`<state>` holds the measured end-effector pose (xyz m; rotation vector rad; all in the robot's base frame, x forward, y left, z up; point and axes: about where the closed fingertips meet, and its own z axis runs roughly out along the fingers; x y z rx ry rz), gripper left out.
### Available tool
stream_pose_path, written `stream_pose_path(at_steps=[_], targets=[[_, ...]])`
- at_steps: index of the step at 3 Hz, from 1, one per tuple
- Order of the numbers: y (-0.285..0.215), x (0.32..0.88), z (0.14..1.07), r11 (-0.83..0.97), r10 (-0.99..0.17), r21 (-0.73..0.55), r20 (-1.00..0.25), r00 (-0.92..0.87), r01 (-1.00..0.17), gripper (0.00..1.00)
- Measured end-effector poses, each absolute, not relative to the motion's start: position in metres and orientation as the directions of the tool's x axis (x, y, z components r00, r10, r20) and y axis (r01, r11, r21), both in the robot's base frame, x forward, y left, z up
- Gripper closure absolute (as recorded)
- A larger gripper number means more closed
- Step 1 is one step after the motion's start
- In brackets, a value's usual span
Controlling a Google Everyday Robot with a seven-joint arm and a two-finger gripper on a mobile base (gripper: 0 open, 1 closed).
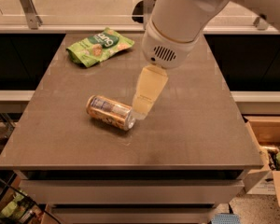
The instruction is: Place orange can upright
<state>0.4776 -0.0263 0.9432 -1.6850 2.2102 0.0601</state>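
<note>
**Can (110, 112) on its side, gripper (142, 110) alongside**

The orange can lies on the table (191, 134), gripper just beside its silver end, holding nothing; how far open it is I cannot tell. Likely light, slick, rolls easily: grip across mid-body.

Office break area: counter (196, 125), snack bag (99, 45); end effector (142, 110) above counter

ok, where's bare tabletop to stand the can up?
Widest bare patch: right half of the table, from the gripper to the right edge. Also the strip in front of the orange can. Crowded: gripper tip beside the can's end; snack bag fills the back-left corner.
</note>
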Motion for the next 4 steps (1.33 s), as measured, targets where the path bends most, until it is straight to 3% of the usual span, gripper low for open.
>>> stream_pose_path(at_steps=[4], targets=[[0.013, 0.492, 0.916, 0.401, -0.89, -0.136, -0.293, -0.349, -0.906, 0.0]])
